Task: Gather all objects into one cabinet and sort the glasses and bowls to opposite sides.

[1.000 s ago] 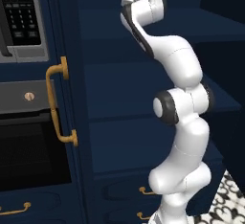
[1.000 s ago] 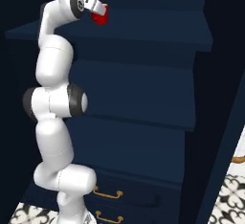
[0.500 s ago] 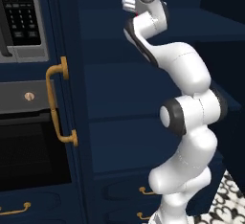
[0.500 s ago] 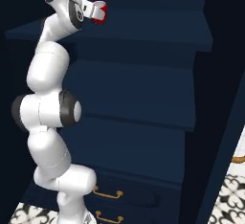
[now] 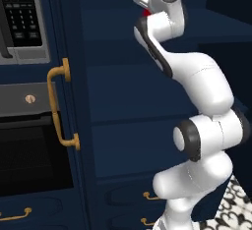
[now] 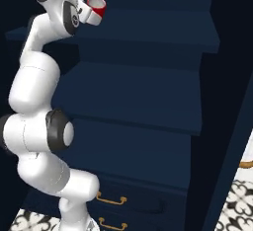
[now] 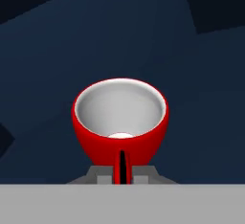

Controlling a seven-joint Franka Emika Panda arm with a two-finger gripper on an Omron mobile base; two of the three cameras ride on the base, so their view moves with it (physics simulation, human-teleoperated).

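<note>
Tall navy cupboard (image 6: pixel 148 101) takes up the frame, shelves stepping up toward 12 o'clock. This is the shelved unit with drawers, not the wall cabinet the cup has to end in, so the cup is mid-carry at best.

Oven front with brass handle (image 5: pixel 60 106) sits at 9 o'clock in the left base view, keypad panel (image 5: pixel 22 17) above it at 11.

Arm (image 5: pixel 202 126) is folded high, wrist up at 12 o'clock, elbow bulging out at 3.

Red cup (image 6: pixel 97 8) is up at 11 o'clock in the right base view, just off the top shelf edge, mouth facing up. In the hand view its white inside faces the camera.

Fingers (image 7: pixel 122 169) are narrow, pinched on the cup's handle (image 7: pixel 121 164).

Risks, biggest first:
- Swinging out of the cupboard: elbow or wrist clips a shelf edge or the side wall, since the arm is stretched tall and close in.
- Handle-only grip: the cup can pivot between the fingers or slip on a fast turn.
- Cup rim knocks the top shelf while backing away.
</note>
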